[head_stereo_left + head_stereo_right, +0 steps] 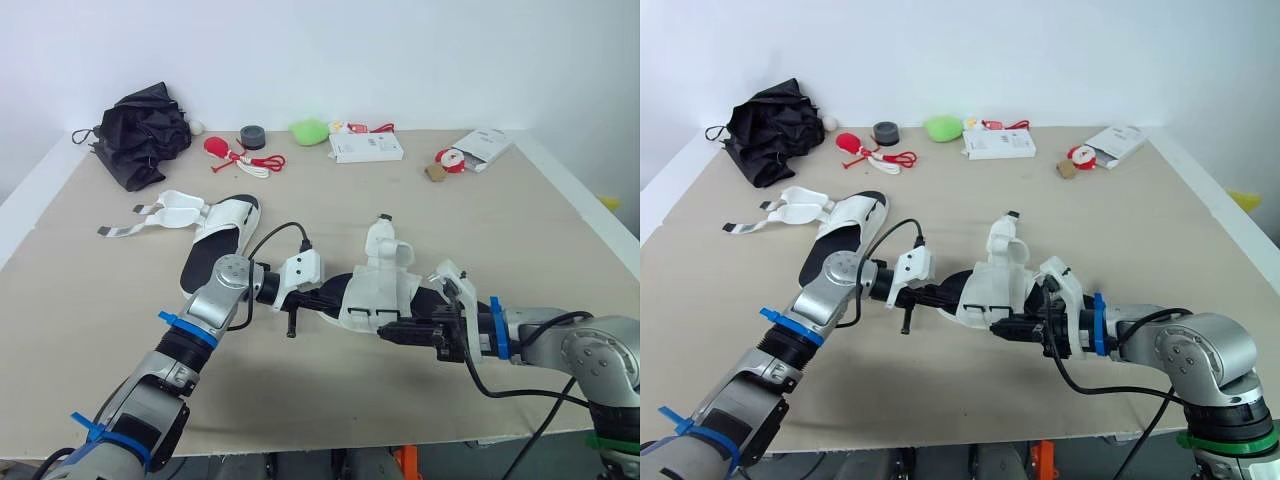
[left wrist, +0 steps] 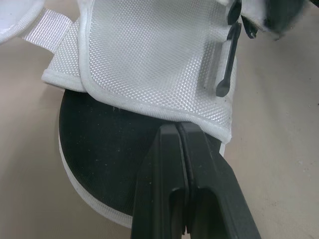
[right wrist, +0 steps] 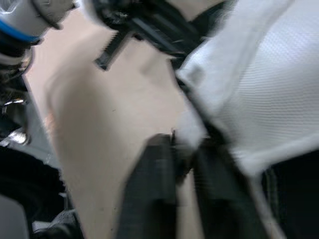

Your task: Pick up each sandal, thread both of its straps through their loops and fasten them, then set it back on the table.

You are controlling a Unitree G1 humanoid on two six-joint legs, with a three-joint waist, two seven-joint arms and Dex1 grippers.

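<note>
Closest to me, the two arms are meeting over the front middle of the bench [image 1: 520, 240], and the sandal [image 1: 372, 292] is sitting between them. I cannot tell whether it is resting on the surface or being held just off it. The right pincer [image 3: 185, 142] is closing on it at the near right side, with a bit of the white edging showing between its two dark fingers. The left pincer [image 2: 177, 128] is lying in from the left with its fingers pressed together, the tips sitting against the bound hem of the upper, above the black footbed. I cannot tell whether any fabric is nipped there.

The sandal is showing a white mesh upper, a black footbed and a white-edged sole. A black plastic loop [image 2: 227, 64] is lying against the mesh, and one white strap [image 1: 386, 240] is curling upward at the far side, its end loose in the air.

Further back and to the left, the second sandal [image 1: 225, 225] is lying flat on the bench, its straps [image 1: 160, 210] spreading out unfastened to the left.

Along the far edge a black bundle of fabric [image 1: 140, 130], a red item with white cord [image 1: 228, 150], a dark roll [image 1: 252, 137], a green lump [image 1: 310, 129], a white box [image 1: 366, 148] and a white packet [image 1: 487, 144] are lying in a row
</note>
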